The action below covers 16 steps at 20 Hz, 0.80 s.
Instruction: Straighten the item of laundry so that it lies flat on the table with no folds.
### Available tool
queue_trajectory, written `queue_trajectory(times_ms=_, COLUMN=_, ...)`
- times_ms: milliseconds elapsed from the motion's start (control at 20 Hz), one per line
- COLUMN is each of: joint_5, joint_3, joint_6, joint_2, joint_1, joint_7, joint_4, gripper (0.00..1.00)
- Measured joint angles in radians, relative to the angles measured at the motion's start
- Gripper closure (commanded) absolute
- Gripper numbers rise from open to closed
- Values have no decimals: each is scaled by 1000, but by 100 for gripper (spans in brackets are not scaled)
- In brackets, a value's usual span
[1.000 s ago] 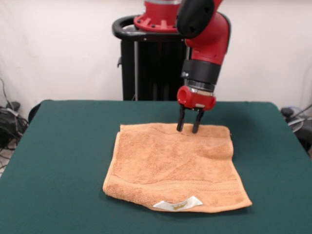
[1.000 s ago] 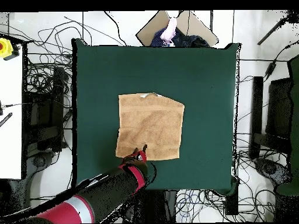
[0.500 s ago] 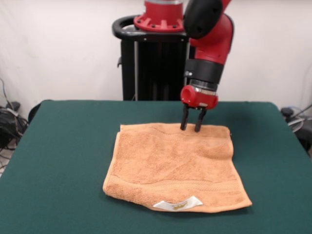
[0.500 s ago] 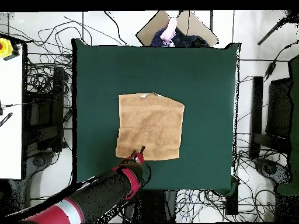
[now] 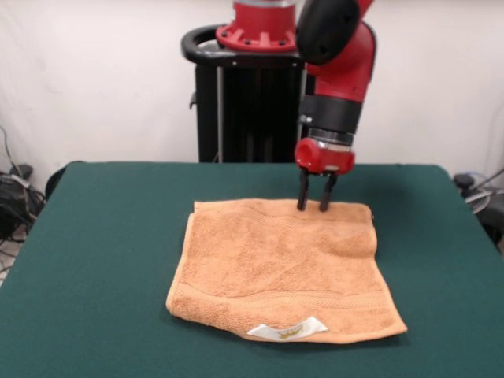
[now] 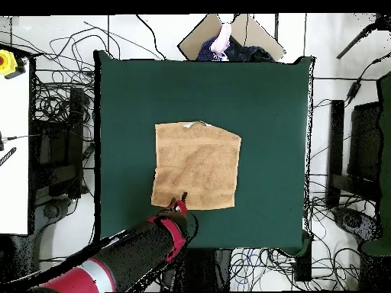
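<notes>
The orange-tan towel (image 5: 283, 272) lies spread on the dark green table (image 5: 102, 260), with a white label (image 5: 288, 330) at its near edge and a soft ridge along its right side. In the overhead view the towel (image 6: 197, 165) sits near the table's (image 6: 267, 99) middle. My gripper (image 5: 313, 206) hangs over the towel's far edge, right of centre, fingers slightly apart and holding nothing. In the overhead view the gripper (image 6: 182, 200) is at the towel's bottom edge.
The black pedestal (image 5: 244, 102) stands behind the table's far edge. Cables (image 6: 53, 99) and equipment surround the table on the floor. A cardboard box (image 6: 229, 34) with pink and dark cloths sits beyond the table's top edge in the overhead view.
My gripper has shifted slightly right in the front view along the towel's far edge. The towel has not moved.
</notes>
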Motion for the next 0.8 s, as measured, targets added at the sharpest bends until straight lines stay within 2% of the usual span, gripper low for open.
queue_trajectory(times_ms=200, joint_5=-42, joint_3=94, joint_6=1, joint_2=-76, joint_1=-72, joint_7=0, joint_4=26, gripper=0)
queue_trajectory(times_ms=450, joint_5=-40, joint_3=216, joint_6=0, joint_2=-171, joint_1=-154, joint_7=0, joint_4=93, gripper=0)
queue_trajectory(times_ms=800, joint_5=7, joint_3=301, joint_6=0, joint_2=-228, joint_1=-182, joint_7=0, joint_4=171, gripper=0)
